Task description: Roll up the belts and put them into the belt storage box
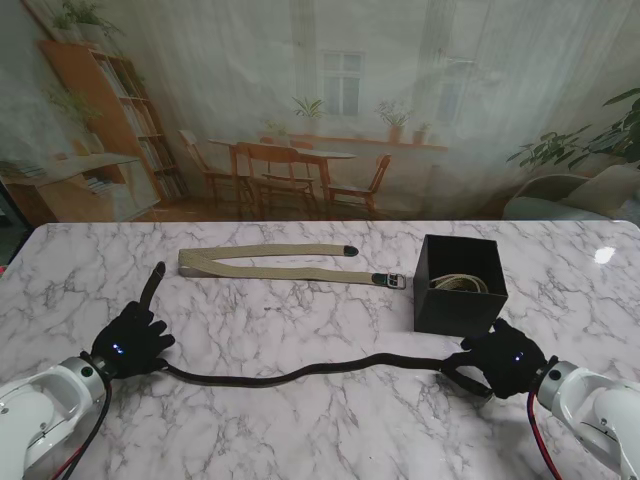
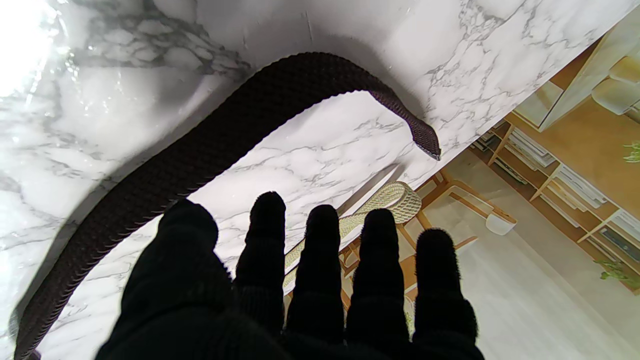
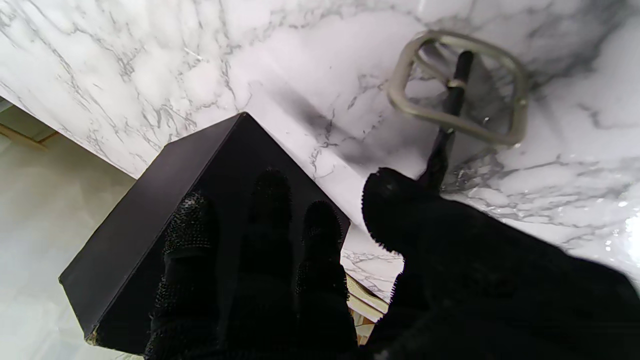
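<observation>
White marble table (image 1: 300, 420), printed dining-room backdrop behind it. Black belt storage box (image 1: 458, 287) sits right of centre, open top, with a coiled beige belt (image 1: 462, 284) already inside.

Second beige belt (image 1: 280, 265) lies folded flat on the far side of the table, buckle end pointing at the box, just short of it and not touching.

Black belt (image 1: 300, 372) runs in a loose wave across the near side, from left hand to right hand.

Left hand (image 1: 130, 340): fingers straight and apart, palm down, holding nothing; the belt's tail end (image 2: 425, 140) curves past in front of it (in the wrist view the strap passes beside the thumb, contact unclear).

Right hand (image 1: 505, 358): just nearer to me than the box, over the black belt's buckle end. Wrist view shows the metal buckle (image 3: 457, 85) flat on the table beyond the thumb (image 3: 395, 200), thumb tip at the strap right behind it, other fingers extended toward the box wall. Cannot tell if it actually grips the strap.
</observation>
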Robot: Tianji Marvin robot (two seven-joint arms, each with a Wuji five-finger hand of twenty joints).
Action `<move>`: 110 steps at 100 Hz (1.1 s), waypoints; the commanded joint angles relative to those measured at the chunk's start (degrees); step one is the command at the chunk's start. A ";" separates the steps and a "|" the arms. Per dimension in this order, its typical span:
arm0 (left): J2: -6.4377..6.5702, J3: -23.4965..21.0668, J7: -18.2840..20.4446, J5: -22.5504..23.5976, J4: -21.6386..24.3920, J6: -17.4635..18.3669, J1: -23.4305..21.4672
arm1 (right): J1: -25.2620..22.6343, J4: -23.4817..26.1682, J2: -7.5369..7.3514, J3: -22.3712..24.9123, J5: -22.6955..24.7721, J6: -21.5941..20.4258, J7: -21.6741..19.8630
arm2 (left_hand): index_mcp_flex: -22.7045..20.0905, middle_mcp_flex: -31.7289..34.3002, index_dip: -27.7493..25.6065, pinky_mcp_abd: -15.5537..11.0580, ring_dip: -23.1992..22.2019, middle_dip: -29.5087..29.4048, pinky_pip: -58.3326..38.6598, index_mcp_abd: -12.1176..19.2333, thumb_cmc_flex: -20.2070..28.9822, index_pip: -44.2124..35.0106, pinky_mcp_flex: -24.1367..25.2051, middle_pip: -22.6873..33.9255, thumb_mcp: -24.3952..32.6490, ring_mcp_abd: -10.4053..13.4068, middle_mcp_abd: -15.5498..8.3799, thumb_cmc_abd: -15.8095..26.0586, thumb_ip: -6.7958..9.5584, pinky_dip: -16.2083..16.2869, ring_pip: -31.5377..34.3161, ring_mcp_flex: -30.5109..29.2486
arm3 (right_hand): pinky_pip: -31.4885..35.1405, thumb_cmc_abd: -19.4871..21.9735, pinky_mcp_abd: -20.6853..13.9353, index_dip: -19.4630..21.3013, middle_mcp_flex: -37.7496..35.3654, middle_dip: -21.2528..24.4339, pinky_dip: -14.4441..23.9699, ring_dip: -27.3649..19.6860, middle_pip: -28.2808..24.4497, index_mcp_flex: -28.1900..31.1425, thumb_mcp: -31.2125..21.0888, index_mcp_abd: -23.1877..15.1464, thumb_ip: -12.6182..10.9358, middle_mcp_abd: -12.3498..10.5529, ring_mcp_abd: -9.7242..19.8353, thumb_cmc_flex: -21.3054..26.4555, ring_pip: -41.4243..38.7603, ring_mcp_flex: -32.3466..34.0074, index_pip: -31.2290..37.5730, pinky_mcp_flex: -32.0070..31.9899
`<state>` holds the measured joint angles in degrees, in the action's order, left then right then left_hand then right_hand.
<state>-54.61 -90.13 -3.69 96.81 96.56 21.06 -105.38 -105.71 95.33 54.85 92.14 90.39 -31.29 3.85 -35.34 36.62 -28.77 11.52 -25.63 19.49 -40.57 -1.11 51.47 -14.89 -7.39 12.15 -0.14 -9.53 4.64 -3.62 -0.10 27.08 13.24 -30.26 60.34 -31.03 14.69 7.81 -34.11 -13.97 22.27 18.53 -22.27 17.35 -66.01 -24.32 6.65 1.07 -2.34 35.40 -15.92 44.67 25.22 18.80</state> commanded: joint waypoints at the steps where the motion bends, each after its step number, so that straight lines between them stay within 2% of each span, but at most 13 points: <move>1: -0.06 0.03 0.67 -0.06 -0.23 -0.23 -0.20 | 0.56 0.32 -0.46 0.11 0.55 -1.07 -0.99 | 0.64 0.16 -0.31 2.23 -0.60 -0.15 -1.34 -1.59 0.12 -0.45 0.65 -0.47 -0.99 -0.59 1.10 2.42 -0.67 1.09 0.52 -0.50 | -0.79 -2.20 -0.09 -0.29 1.32 0.29 -0.64 -0.89 0.85 1.23 -3.11 -1.72 0.11 -0.72 0.26 1.16 1.32 -1.54 1.35 -0.64; 7: -0.07 0.02 0.60 -0.05 -0.24 -0.36 -0.27 | 0.92 0.04 -0.55 -0.07 0.61 -1.49 -1.29 | 0.61 0.16 -0.30 2.32 -0.60 -0.14 -1.32 -1.60 0.12 -0.41 0.67 -0.46 -0.99 -0.59 1.12 2.42 -0.67 1.09 0.53 -0.50 | -0.79 -1.47 -0.17 -0.12 2.01 0.30 -0.65 -0.92 0.94 3.02 -3.58 -1.97 0.05 -0.40 0.36 2.66 1.31 -1.64 1.86 -0.64; 27: -0.10 0.05 0.82 -0.08 -0.17 -0.47 -0.31 | 2.08 -1.50 -1.04 -1.53 1.80 -1.78 -1.04 | 0.59 0.20 -0.50 2.31 -0.62 -0.12 -1.40 -1.58 0.29 -0.49 0.60 -0.42 -0.96 -0.63 1.14 2.36 -0.68 1.12 0.55 -0.54 | -0.52 -0.75 -0.40 -0.09 1.65 0.16 -0.63 -0.82 0.52 4.28 -3.63 -2.14 0.05 -1.68 0.91 4.46 0.76 -0.80 1.66 -0.12; 46: -0.06 -0.07 0.82 0.08 -0.06 -0.21 -0.27 | 3.55 -3.21 -1.18 -3.25 1.23 -1.78 -1.22 | 0.70 0.09 -0.74 2.34 -0.63 -0.12 -1.39 -1.55 0.43 -0.52 0.68 -0.42 -0.94 -0.57 0.98 2.38 -0.70 1.11 0.56 -0.53 | -0.42 -3.74 -0.47 1.25 1.60 0.25 -0.76 -0.83 0.63 6.88 -2.14 -2.63 0.39 -2.37 1.04 -0.49 0.63 -0.46 3.98 0.01; 52: -0.06 -0.04 0.73 0.05 -0.14 -0.24 -0.24 | 3.87 -3.40 -1.15 -3.71 0.88 -1.83 -1.65 | 0.74 0.10 -0.82 2.25 -0.62 -0.11 -1.40 -1.55 0.36 -0.51 0.65 -0.39 -0.98 -0.56 1.05 2.48 -0.71 1.12 0.54 -0.47 | -0.46 -4.81 -0.31 2.10 1.89 0.33 -0.82 -0.86 0.84 9.03 -1.56 -3.11 0.59 -3.19 1.00 -1.93 0.69 -0.58 5.71 -0.09; 68: -0.09 -0.08 0.91 0.03 -0.03 -0.34 -0.40 | 4.66 -4.42 -1.23 -4.72 0.41 -2.02 -0.76 | 0.70 0.10 -0.88 2.28 -0.63 -0.11 -1.37 -1.60 0.28 -0.46 0.67 -0.38 -1.02 -0.64 1.07 2.54 -0.72 1.09 0.56 -0.54 | 0.05 -8.79 -0.42 6.24 -0.04 0.58 -0.89 -0.71 1.29 15.18 -0.67 -5.26 1.22 -7.72 1.97 -7.15 0.43 0.50 12.92 0.59; 77: -0.10 -0.16 0.81 0.03 -0.02 -0.42 -0.48 | 4.70 -4.74 -1.20 -4.92 -0.09 -2.22 0.35 | 0.69 0.10 -0.85 2.30 -0.63 -0.11 -1.38 -1.58 0.25 -0.42 0.67 -0.38 -1.01 -0.56 1.08 2.57 -0.72 1.10 0.54 -0.50 | 0.30 -10.61 -0.59 9.03 -1.24 0.64 -0.94 -0.65 1.50 18.33 1.26 -5.34 1.88 -8.96 2.49 -8.29 0.42 1.01 16.69 0.96; 83: -0.10 -0.17 0.73 0.01 -0.08 -0.46 -0.48 | 4.74 -4.96 -1.21 -5.07 -0.27 -2.40 0.97 | 0.62 0.08 -0.84 2.27 -0.64 -0.11 -1.40 -1.61 0.18 -0.42 0.65 -0.37 -1.04 -0.53 1.09 2.61 -0.72 1.12 0.57 -0.53 | 0.63 -11.84 -0.79 10.27 -2.39 0.56 -0.94 -0.55 1.49 20.41 4.51 -5.35 7.45 -9.74 2.85 -8.09 0.39 1.43 19.98 1.29; 88: -0.10 -0.12 0.68 -0.03 -0.14 -0.49 -0.44 | 4.84 -5.17 -1.20 -5.24 -0.51 -2.54 1.17 | 0.67 0.02 -0.80 2.30 -0.64 -0.11 -1.41 -1.59 0.25 -0.39 0.67 -0.39 -0.99 -0.62 1.15 2.61 -0.71 1.12 0.55 -0.47 | 0.77 -12.11 -0.83 10.79 -3.38 0.37 -0.93 -0.50 1.09 21.02 6.65 -5.58 10.05 -9.96 2.96 -8.36 0.36 1.64 22.77 1.41; 98: -0.11 -0.03 0.75 -0.10 -0.19 -0.52 -0.41 | 5.27 -5.92 -1.06 -5.78 -1.70 -2.66 1.16 | 0.70 -0.06 -0.80 2.27 -0.63 -0.13 -1.41 -1.60 0.06 -0.38 0.67 -0.42 -1.06 -0.50 1.03 2.74 -0.73 1.12 0.51 -0.40 | 1.05 -11.31 -1.01 10.64 -6.17 -0.03 -0.87 -0.29 0.16 22.13 10.35 -5.41 11.74 -11.58 3.73 -9.04 0.18 2.41 27.76 1.83; 110: -0.11 -0.02 0.86 -0.08 -0.14 -0.53 -0.46 | 5.84 -6.97 -0.64 -6.57 -4.43 -2.68 1.10 | 0.64 -0.14 -0.86 2.22 -0.62 -0.13 -1.39 -1.64 0.17 -0.46 0.67 -0.43 -1.02 -0.61 1.20 2.66 -0.73 1.12 0.49 -0.37 | 1.17 -10.09 -1.16 10.50 -8.40 -0.37 -0.83 -0.41 -0.64 25.15 12.69 -5.20 12.01 -11.03 3.25 -9.96 0.72 1.39 32.72 1.91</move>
<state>-54.64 -90.30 -3.70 96.75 96.46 20.66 -105.70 -100.16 89.21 53.75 86.11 86.99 -33.85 5.19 -35.33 36.62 -29.24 11.52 -25.63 19.49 -40.57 -1.11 51.50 -14.89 -7.39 12.15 -0.14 -9.53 4.64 -3.61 -0.10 27.08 13.24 -30.26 60.56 -40.84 14.13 17.26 -41.44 -13.92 21.72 18.42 -21.97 39.23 -54.31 -28.03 16.94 -9.56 0.84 28.51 -15.79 46.57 53.06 20.77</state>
